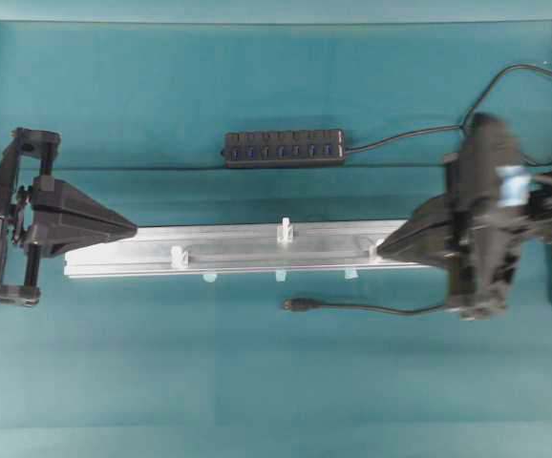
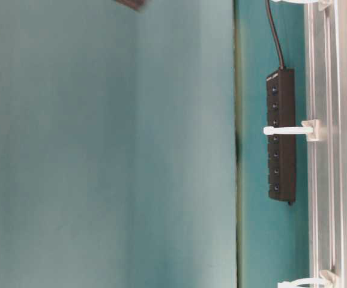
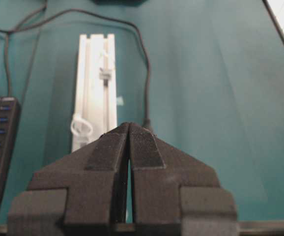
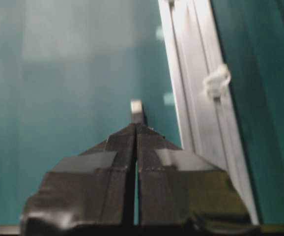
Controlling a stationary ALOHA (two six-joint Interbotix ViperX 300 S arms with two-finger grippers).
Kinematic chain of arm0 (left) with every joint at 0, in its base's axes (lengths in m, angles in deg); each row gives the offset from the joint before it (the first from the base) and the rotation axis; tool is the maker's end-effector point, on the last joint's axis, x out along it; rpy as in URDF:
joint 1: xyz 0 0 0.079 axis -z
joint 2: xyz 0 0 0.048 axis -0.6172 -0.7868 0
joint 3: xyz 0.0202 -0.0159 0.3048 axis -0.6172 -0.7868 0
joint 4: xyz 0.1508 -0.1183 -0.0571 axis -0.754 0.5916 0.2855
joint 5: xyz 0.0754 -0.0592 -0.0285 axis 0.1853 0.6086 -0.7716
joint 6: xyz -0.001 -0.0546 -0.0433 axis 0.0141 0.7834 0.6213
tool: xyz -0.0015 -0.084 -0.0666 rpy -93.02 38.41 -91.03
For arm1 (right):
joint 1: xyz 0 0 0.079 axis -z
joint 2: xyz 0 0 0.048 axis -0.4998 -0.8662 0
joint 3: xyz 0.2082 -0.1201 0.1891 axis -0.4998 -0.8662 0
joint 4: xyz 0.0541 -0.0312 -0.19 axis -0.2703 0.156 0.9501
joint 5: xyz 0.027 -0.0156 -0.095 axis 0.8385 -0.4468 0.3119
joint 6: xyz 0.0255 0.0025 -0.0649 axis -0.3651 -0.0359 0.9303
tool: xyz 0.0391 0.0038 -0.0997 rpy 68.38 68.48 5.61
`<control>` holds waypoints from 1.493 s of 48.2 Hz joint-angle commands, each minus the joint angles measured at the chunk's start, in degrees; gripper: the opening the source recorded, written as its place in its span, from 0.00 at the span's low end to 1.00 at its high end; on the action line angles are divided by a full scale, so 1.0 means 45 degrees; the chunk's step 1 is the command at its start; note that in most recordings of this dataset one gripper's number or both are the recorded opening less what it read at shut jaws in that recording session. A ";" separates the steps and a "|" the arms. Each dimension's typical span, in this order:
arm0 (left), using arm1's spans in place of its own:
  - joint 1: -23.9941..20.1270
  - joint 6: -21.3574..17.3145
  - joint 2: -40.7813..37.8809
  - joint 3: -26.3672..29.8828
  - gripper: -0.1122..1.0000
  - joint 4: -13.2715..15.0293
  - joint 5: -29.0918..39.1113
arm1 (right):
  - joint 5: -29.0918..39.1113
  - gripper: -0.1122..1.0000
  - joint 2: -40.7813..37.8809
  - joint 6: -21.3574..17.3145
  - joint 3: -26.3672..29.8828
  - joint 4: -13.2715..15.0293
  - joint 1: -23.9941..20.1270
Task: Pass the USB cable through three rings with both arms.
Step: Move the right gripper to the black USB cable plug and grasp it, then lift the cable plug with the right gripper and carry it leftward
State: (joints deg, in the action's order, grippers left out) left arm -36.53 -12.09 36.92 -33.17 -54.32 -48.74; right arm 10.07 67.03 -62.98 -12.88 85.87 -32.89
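The USB cable (image 1: 381, 308) lies on the teal table in front of the rail, its plug (image 1: 295, 305) pointing left; the cord runs right and disappears under the right arm. The silver rail (image 1: 238, 250) carries three white rings: left (image 1: 178, 256), middle (image 1: 285, 230) and right (image 1: 373, 250). My left gripper (image 1: 133, 229) is shut and empty at the rail's left end. My right gripper (image 1: 378, 252) is shut by the right ring, apart from the cable. In the right wrist view the plug (image 4: 137, 111) shows just past the closed tips (image 4: 135, 126).
A black multi-port hub (image 1: 284, 148) lies behind the rail, its cord (image 1: 400, 138) running to the back right. Small pale blue tabs (image 1: 280, 277) stick out along the rail's front edge. In the table-level view the hub (image 2: 281, 135) sits beside the rail (image 2: 335, 180).
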 commanded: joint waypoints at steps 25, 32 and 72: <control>0.0020 -0.0059 -0.0039 0.0410 0.12 -0.0020 -0.0020 | 0.5254 0.42 -0.4121 -0.0078 0.4160 0.0430 -0.0215; 0.0020 -0.0078 -0.0039 0.0391 0.12 -0.0020 -0.0020 | 0.5254 0.81 -0.4395 0.0000 0.4121 0.0508 -0.0293; -0.0059 0.1523 -0.0508 0.0508 0.12 -0.0039 -0.0215 | 0.5215 0.00 -0.5176 0.0000 0.4121 0.0508 -0.0586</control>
State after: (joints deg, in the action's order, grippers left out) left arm -36.44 -5.23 34.81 -32.29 -54.32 -49.09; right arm 33.81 43.83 -62.98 4.70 88.07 -35.35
